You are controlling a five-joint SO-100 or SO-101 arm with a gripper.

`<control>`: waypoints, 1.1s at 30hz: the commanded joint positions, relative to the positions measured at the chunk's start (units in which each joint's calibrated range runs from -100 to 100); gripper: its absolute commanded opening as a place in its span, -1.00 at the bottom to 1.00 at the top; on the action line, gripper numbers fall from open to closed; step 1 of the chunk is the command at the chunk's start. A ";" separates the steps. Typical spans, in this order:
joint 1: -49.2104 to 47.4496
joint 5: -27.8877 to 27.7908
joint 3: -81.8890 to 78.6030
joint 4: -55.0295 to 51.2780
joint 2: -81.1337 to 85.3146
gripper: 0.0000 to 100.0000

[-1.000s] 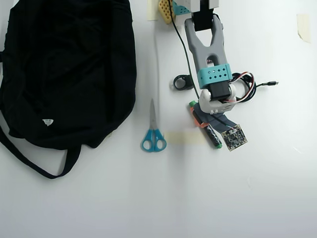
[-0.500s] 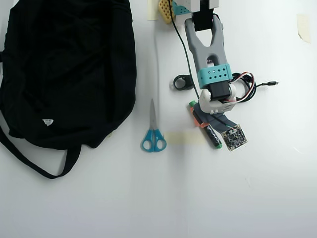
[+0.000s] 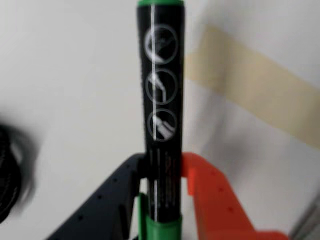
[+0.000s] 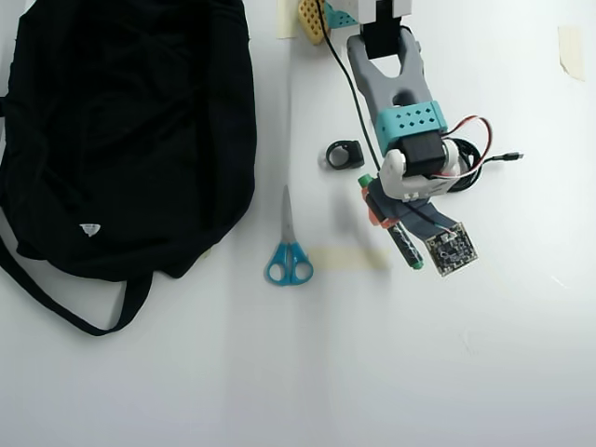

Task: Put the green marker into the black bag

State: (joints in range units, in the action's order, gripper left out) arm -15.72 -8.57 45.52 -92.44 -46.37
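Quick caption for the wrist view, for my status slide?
Tool shut on the green marker, its black and orange fingers either side of the barrel, over the white table.

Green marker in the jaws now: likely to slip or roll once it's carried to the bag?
The green marker looks rigid, smooth and glossy, so it may slide. The gripper pinches it near one end, so it could pivot. Being round, it would probably roll if dropped on the table.
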 commanded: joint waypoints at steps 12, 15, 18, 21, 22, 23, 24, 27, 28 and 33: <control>-2.08 0.13 2.28 -4.03 6.45 -0.96; -2.08 0.13 -2.48 -2.99 9.60 -0.96; -2.08 0.13 -8.95 -0.32 13.67 -0.96; -2.00 0.13 -15.78 4.42 18.24 -0.96; -2.00 0.13 -17.94 5.54 19.81 -0.96; -2.00 0.13 -20.09 6.31 21.47 -0.96; -2.00 0.13 -22.25 7.00 22.97 -0.96; -2.00 0.13 -27.55 7.43 27.70 -0.96; -2.00 0.13 -29.26 7.43 29.19 -0.96; -1.40 0.13 -38.06 9.33 36.49 -0.96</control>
State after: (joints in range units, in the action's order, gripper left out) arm -17.41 -8.57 11.40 -84.97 -17.14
